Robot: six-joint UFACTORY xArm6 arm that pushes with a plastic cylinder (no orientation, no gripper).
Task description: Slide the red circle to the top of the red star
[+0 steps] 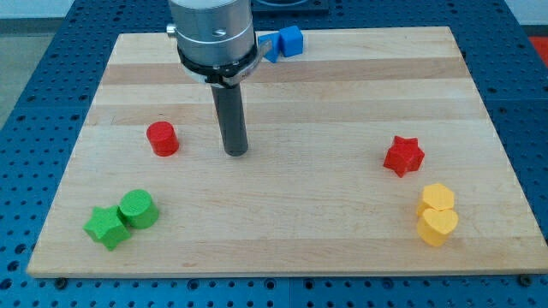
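Note:
The red circle (162,139) sits on the wooden board at the view's left. The red star (403,156) lies far off at the view's right. My tip (236,152) rests on the board just to the right of the red circle, with a gap between them, and far to the left of the red star.
A green star (106,228) and a green circle (138,209) touch at the lower left. Two yellow blocks (437,197) (437,227) sit at the lower right, below the red star. Blue blocks (290,41) lie at the top edge, partly behind the arm. The board (282,239) ends on all sides.

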